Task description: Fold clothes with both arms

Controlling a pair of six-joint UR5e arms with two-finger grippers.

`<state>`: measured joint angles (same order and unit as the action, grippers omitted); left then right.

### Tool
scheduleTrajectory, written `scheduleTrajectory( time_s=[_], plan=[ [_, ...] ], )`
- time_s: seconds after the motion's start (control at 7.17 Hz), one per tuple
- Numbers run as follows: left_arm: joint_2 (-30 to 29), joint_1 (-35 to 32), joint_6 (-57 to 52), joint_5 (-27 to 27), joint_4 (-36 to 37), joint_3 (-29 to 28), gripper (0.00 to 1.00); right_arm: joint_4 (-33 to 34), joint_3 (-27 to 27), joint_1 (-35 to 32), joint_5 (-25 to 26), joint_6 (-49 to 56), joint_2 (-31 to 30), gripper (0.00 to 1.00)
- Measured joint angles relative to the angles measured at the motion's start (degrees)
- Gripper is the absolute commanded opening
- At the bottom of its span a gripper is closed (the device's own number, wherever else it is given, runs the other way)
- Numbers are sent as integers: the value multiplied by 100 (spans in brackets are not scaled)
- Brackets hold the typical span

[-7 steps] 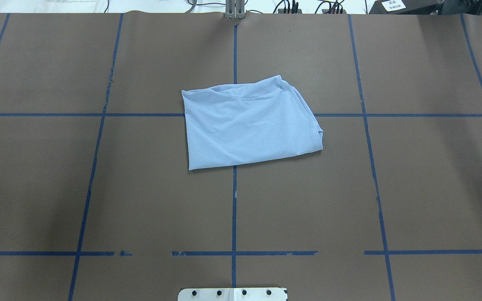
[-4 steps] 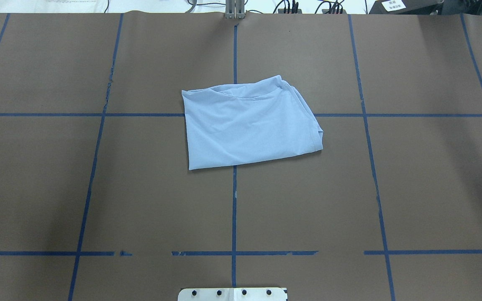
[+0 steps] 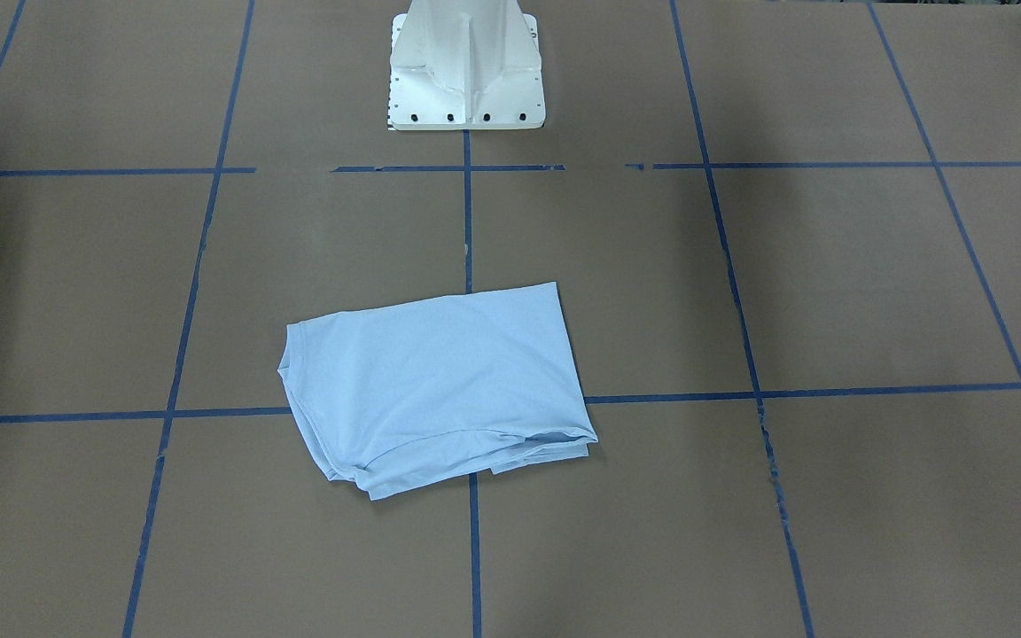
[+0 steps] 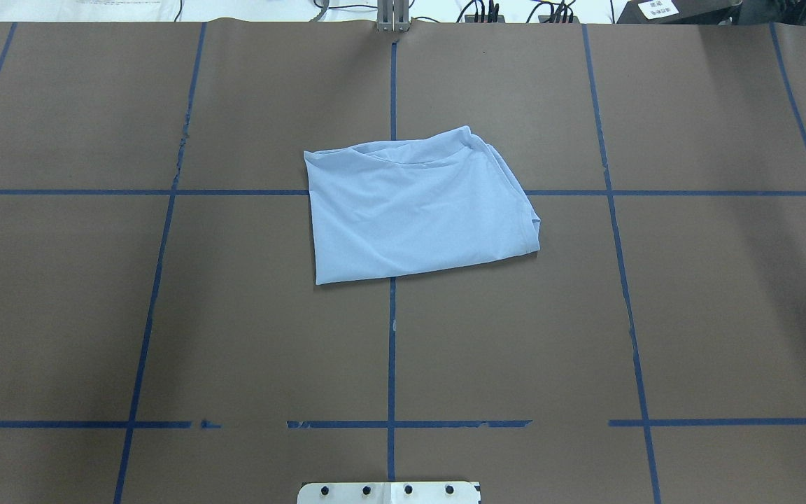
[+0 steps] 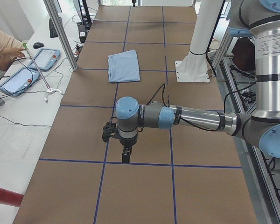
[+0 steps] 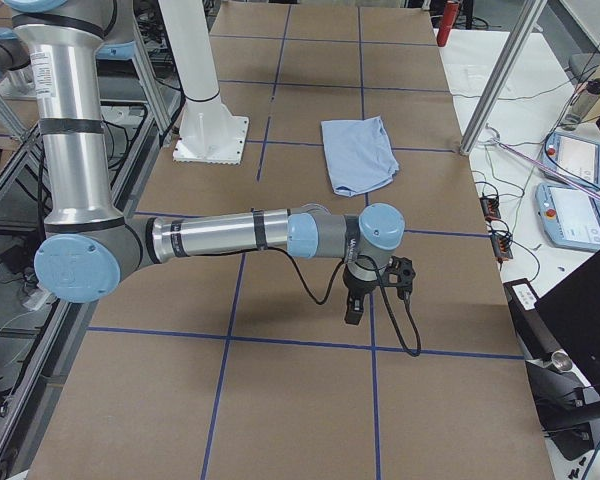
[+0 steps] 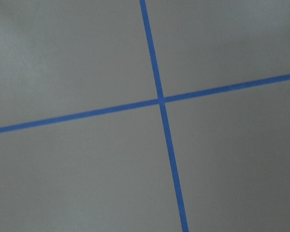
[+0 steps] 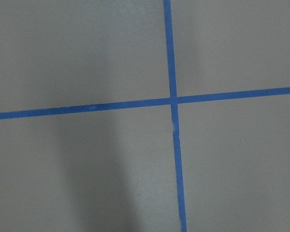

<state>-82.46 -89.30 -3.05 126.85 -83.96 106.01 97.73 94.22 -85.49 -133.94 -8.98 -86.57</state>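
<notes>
T-shirt (image 4: pixel 417 206) lies folded mid-table, between the claws, well apart from each. Over tape crossings (image 7: pixel 160 100) hang left claw (image 5: pixel 126 157) and right claw (image 6: pixel 352 311); open or closed: cannot tell. Risk, judged: ragged layers at the shirt's far edge could snag a finger and unfold on regrasp. White pedestal (image 3: pixel 466 71) beside the shirt, off either claw's line. Person's hand (image 5: pixel 10 52) beyond left claw.

Plain light blue folded cotton T-shirt (image 4: pixel 417 210) — no pattern showing — on a brown paper-covered bench (image 4: pixel 711 315) gridded with blue tape lines (image 4: pixel 391 350).
</notes>
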Motion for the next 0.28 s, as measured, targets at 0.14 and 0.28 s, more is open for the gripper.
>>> scheduleTrajectory(
  time_s=[0.14, 0.28],
  plan=[
    [21, 8, -2, -102, 176, 100, 100, -2, 3, 1, 0, 1, -24, 100],
    [26, 13, -3, -137, 268, 144, 100, -6, 22, 0, 2, 1, -41, 100]
  ],
)
